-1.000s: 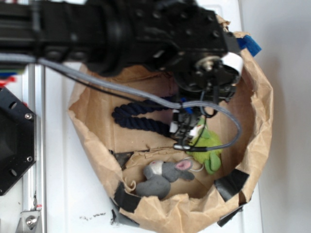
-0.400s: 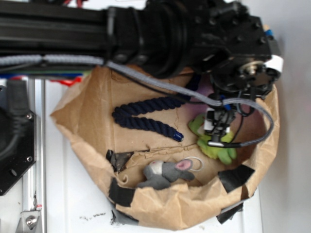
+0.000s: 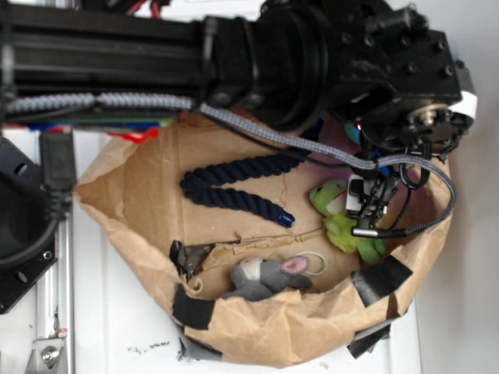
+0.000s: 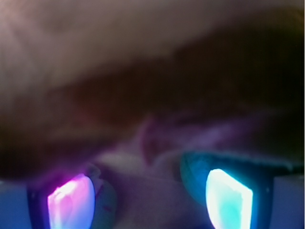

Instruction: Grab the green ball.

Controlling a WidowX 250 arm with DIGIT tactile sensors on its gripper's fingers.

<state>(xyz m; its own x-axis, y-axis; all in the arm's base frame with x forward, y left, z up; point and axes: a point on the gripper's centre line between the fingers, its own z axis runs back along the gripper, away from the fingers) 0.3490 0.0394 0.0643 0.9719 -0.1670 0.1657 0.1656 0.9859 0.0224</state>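
Of the green ball, only a small teal patch (image 3: 352,132) shows in the exterior view, at the back right of the paper bag (image 3: 257,335); the black arm (image 3: 366,70) covers the rest. The arm's head hangs over that corner and hides the fingers there. In the wrist view my gripper (image 4: 150,200) is open, with a pink-lit pad (image 4: 71,202) on the left and a cyan-lit pad (image 4: 228,198) on the right. Between them is only blurred brown and purple bag surface. A dark teal rounded shape (image 4: 191,172) lies just inside the right pad.
Inside the bag lie a dark blue rope (image 3: 234,187), a lime-green frog plush (image 3: 343,226) under the wrist camera and its cable, and a grey mouse plush (image 3: 269,276) at the front. The bag's wall (image 3: 437,226) rises close on the right. A metal rail (image 3: 54,296) runs along the left.
The arm has swung right and toward the bag's back right corner. It still partly covers the frog plush. The bag's rim has shifted and changed shape.
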